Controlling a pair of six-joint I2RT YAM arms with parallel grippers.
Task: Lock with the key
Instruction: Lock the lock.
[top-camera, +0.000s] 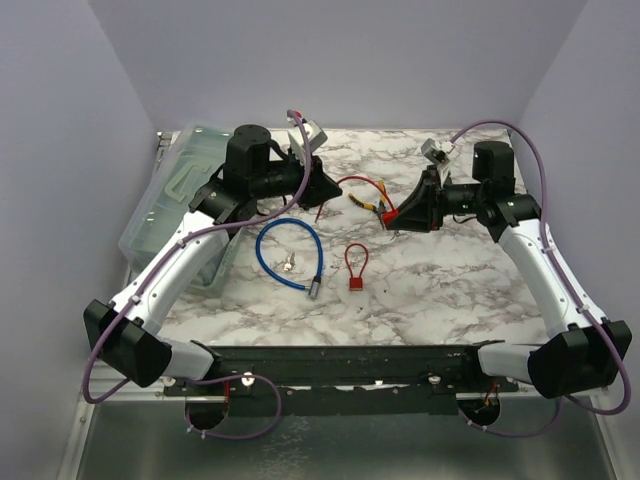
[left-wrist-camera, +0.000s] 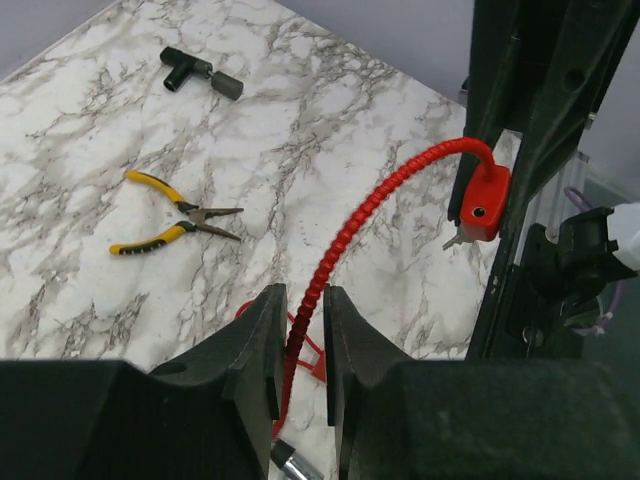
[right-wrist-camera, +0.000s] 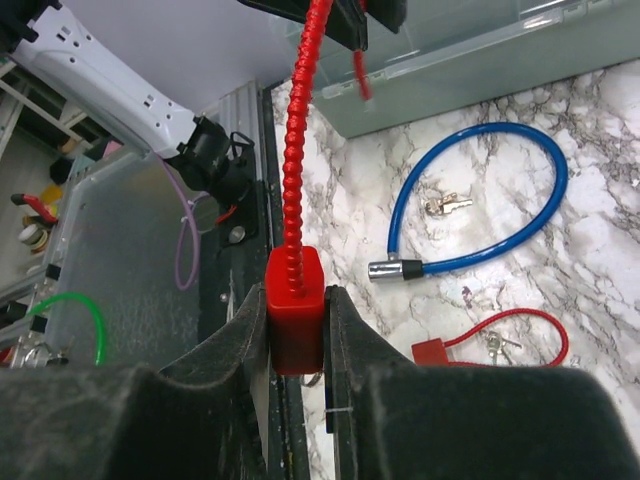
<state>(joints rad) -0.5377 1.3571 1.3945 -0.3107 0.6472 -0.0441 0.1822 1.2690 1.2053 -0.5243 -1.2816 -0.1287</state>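
Right wrist view: right gripper (right-wrist-camera: 297, 320) clamped on red lock body (right-wrist-camera: 295, 290).
Left gripper (left-wrist-camera: 302, 300): jaws round red cable (left-wrist-camera: 350, 225); gripping or loose, can't tell.
Lock pos: held aloft, beyond blue cable lock (top-camera: 290, 250).
Progress: key (left-wrist-camera: 455, 240) seems inserted; cable's free end prob. not seated, turn left to do.

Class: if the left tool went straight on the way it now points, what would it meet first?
The left tool would first meet the red cable that runs ahead between its fingers. Past that it would probably meet the marble tabletop, though depth is unclear.
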